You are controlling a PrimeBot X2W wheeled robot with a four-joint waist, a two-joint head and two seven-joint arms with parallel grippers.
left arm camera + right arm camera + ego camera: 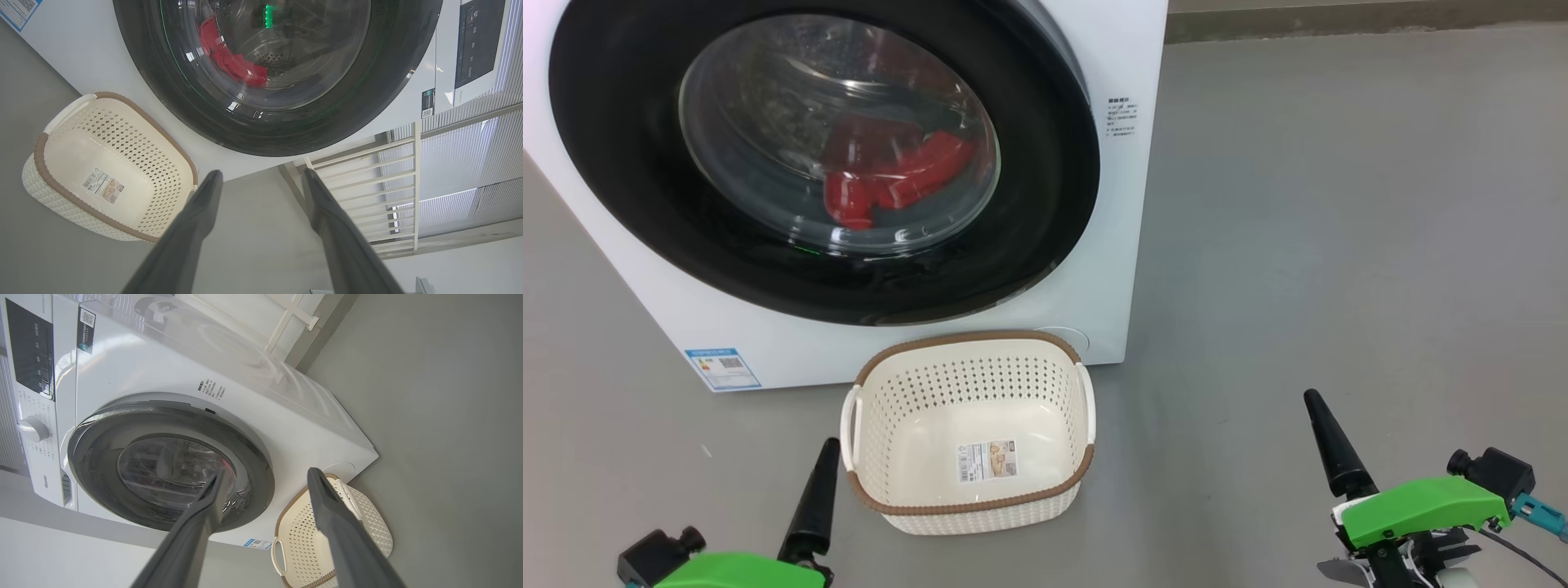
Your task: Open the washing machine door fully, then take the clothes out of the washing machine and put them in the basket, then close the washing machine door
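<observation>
Left tool (262, 175): low on the basket's left, apart from it, jaws spread wide and released, nothing between them. It hangs over the grey floor (1339, 245).

Washing machine (1111, 269): white front-loader standing on the floor directly behind the basket, with a blue label (721, 368) on its lower front corner, behind and left of the basket.

Door (621, 163): round, glossy black rim, clear bulging window in the centre. It is shut flat against the machine front, up behind the basket.

Clothes (890, 175): red bundle seen through the door glass, lying low in the drum, behind and above the basket.

Basket (968, 336): cream, perforated, brown rim, upright on the floor with its far rim just beside the machine's front base; cannot tell if it is touching. A paper label (987, 460) sits on its bottom.

Right tool (267, 472): well apart from the basket on its right, jaws spread wide and released, gripping nothing, over the floor.
</observation>
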